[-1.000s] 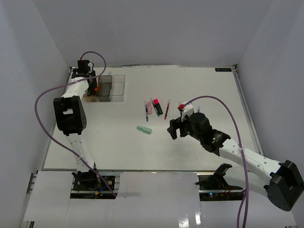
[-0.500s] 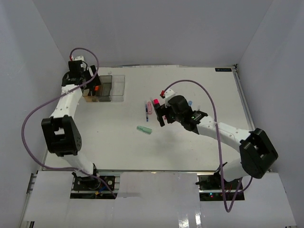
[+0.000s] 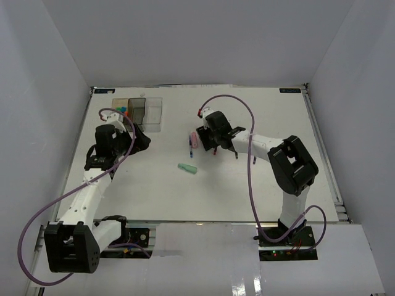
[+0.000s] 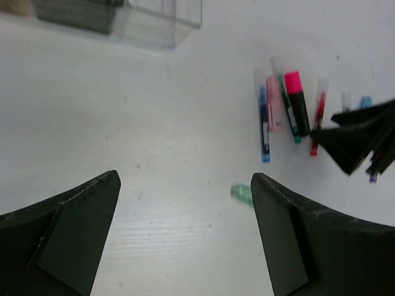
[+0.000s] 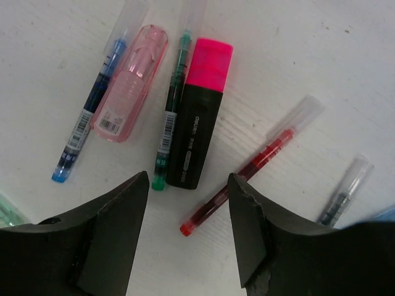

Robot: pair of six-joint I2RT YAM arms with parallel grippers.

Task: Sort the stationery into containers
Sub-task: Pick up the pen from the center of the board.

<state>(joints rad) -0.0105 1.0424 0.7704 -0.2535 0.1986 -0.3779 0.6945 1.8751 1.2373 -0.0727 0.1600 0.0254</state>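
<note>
The stationery lies in a cluster at mid-table: a blue pen [image 5: 89,117], a pastel pink piece [image 5: 131,92], a green pen [image 5: 173,114], a black highlighter with a pink cap [image 5: 197,135], a red pen [image 5: 250,169] and a dark pen [image 5: 342,194]. My right gripper [image 5: 188,209] hovers open just over the highlighter's butt end and the red pen's tip, holding nothing. A mint piece [image 4: 241,193] lies alone, ahead of and below my open, empty left gripper [image 4: 185,203]. The containers [image 3: 137,111] stand at the back left, with coloured items in the amber bin.
The right arm's dark fingers [image 4: 358,132] show at the right of the left wrist view, next to the pens. The left gripper [image 3: 141,140] sits in front of the bins, left of the cluster. White walls close in the table on three sides.
My left arm has pulled back from the bins toward mid-table and opened its jaws. My right arm has swung left onto the cluster, and its jaws have narrowed somewhat.
</note>
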